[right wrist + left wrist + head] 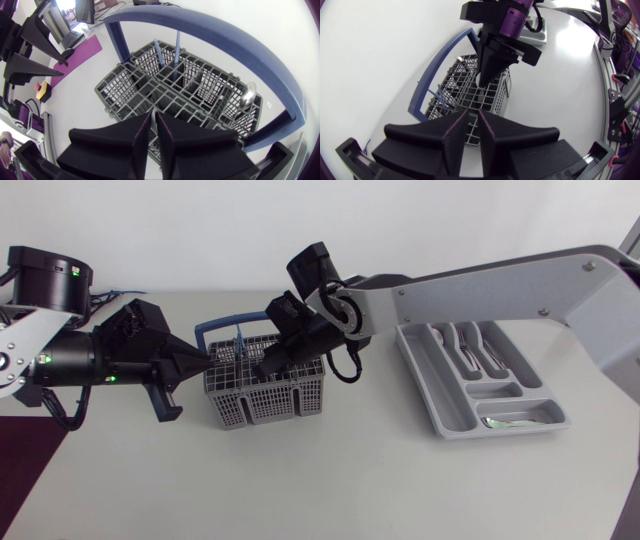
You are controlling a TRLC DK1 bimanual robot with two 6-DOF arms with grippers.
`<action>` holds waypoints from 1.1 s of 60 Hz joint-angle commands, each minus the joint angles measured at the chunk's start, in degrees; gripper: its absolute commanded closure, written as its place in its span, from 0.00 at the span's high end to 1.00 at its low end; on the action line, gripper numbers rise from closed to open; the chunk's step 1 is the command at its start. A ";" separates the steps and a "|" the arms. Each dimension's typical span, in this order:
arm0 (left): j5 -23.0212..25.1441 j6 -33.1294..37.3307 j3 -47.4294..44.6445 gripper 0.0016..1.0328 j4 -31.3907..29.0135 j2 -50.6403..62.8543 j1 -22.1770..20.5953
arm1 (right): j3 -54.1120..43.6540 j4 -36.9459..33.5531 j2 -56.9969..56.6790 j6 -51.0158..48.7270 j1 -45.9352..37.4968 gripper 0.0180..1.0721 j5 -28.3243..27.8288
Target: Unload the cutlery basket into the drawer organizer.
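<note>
The grey mesh cutlery basket (270, 395) with a blue handle (222, 328) stands mid-table. My left gripper (208, 360) is at its left end, fingers shut on the basket's rim (472, 116). My right gripper (265, 368) reaches across from the right and dips into a middle compartment. Its fingers (140, 130) stand almost together, and a pale cutlery handle end shows at their tips (480, 80). Two blue-handled pieces (176, 47) stand in far compartments ahead of it, and a spoon (247, 95) stands at the basket's end. The grey drawer organizer (420, 380) lies to the right with cutlery in its slots.
The right arm (480, 290) spans the table above the organizer's back end. The basket's blue handle (225, 35) arches just beyond the right gripper. Bare table lies in front of the basket and the organizer.
</note>
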 commanded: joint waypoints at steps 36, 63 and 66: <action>0.67 -1.44 -3.72 0.21 1.12 -0.14 0.30 | -1.25 -4.62 -7.74 1.19 0.06 0.05 -0.33; 0.67 -2.14 -5.30 0.21 2.97 1.35 -0.58 | -4.06 -8.05 -16.62 1.11 0.33 0.05 -3.76; 0.67 -2.23 -5.39 0.21 2.97 1.35 -0.58 | -4.50 -8.75 -18.29 0.84 0.24 0.05 -3.94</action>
